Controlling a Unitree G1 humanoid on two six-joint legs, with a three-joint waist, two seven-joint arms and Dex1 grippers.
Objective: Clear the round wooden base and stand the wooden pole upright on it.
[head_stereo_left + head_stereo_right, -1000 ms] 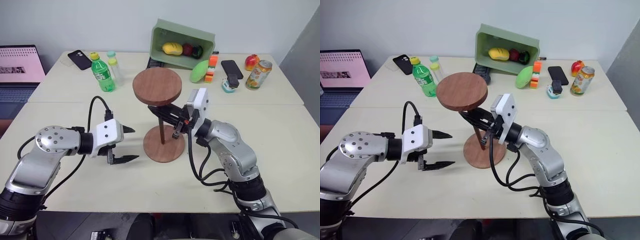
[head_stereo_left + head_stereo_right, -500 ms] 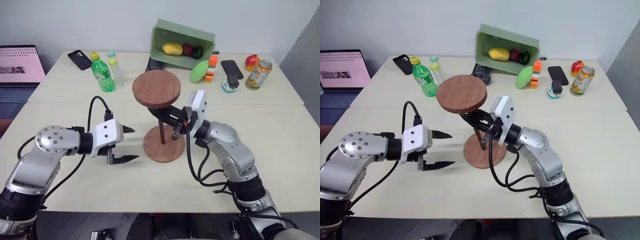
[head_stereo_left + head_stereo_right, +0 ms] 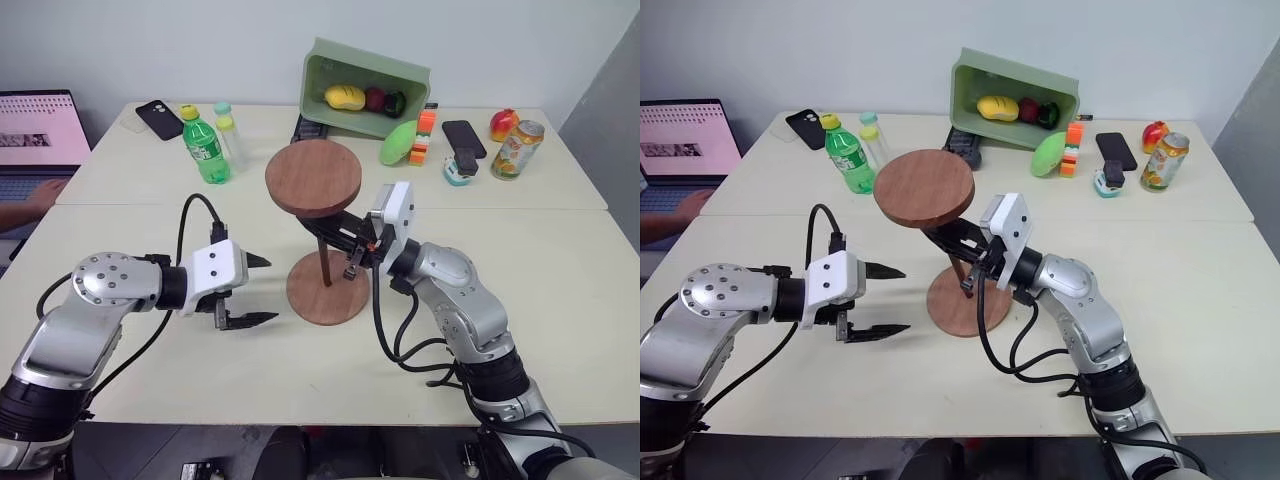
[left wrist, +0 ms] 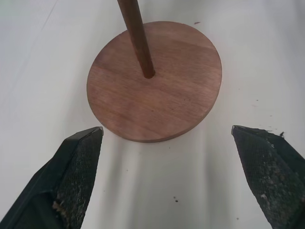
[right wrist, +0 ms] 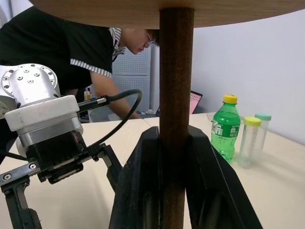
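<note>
Cream table (image 3: 560, 290) carries everything. Green bin (image 3: 366, 84) lies tipped at the far edge with fruit inside; laptop (image 3: 38, 135) sits far left with a person's hand (image 3: 45, 195) at its keyboard. Wooden pole (image 3: 324, 250) stands upright, slightly tilted, lower end on the centre of the round wooden base (image 3: 328, 288) mid-table, its fixed disc up top. Right gripper (image 3: 337, 236) fingers clamped shut on the pole's shaft just under that disc. Left gripper (image 3: 257, 290) hangs just left of the base, not touching, fingers (image 4: 78, 162) spread wide, holding nothing. Green soda bottle (image 3: 205, 147), clear bottle (image 3: 231, 135), two phones (image 3: 160, 119), orange can (image 3: 517, 149) near far edge.
</note>
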